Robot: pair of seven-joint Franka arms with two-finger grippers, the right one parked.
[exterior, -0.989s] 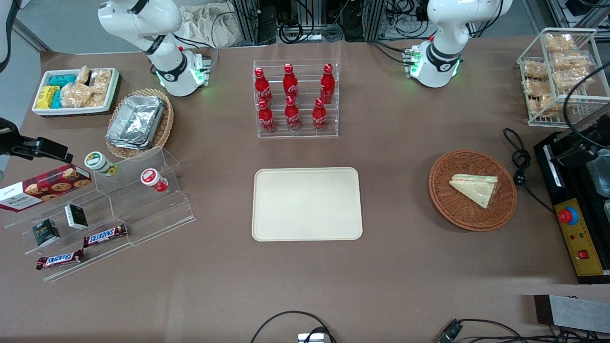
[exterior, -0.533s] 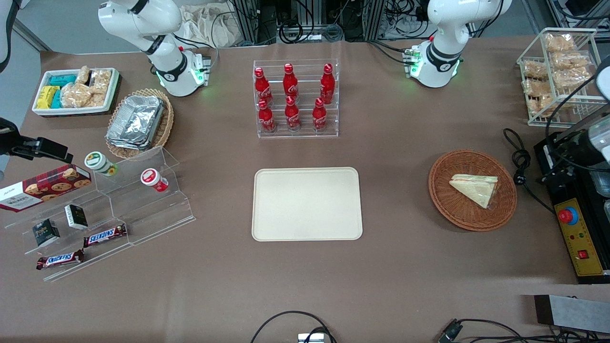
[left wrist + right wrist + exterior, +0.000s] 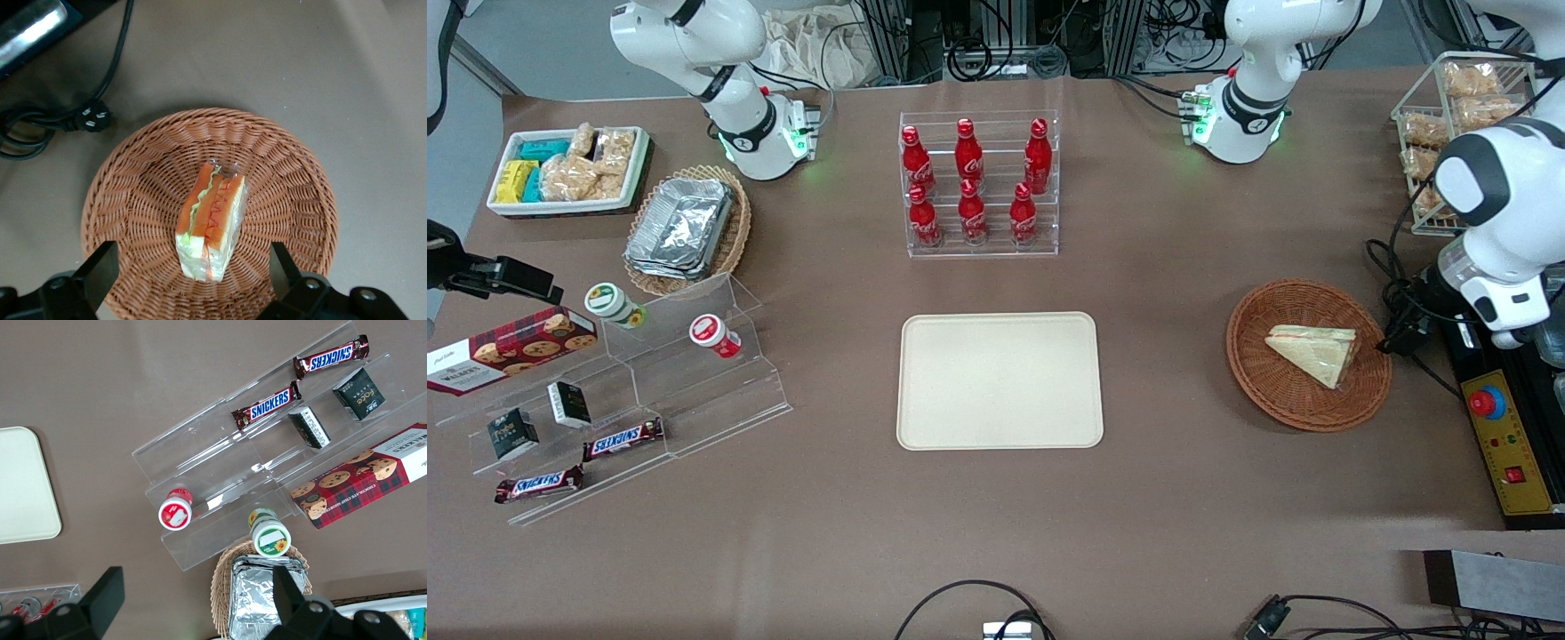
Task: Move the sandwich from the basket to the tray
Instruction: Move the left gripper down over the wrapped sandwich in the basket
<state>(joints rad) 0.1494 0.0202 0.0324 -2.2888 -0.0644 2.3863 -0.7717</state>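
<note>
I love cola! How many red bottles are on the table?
6, all in the clear rack: a lower row and a higher row. None seem hidden. The gripper hangs above the basket.

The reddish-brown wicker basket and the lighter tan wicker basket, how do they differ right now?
The reddish-brown wicker basket holds one wrapped sandwich, while the tan wicker basket holds stacked foil containers. The reddish-brown one lies toward the working arm's end of the table, under the open gripper; the tan one lies toward the parked arm's end. Both are woven wicker.
</note>
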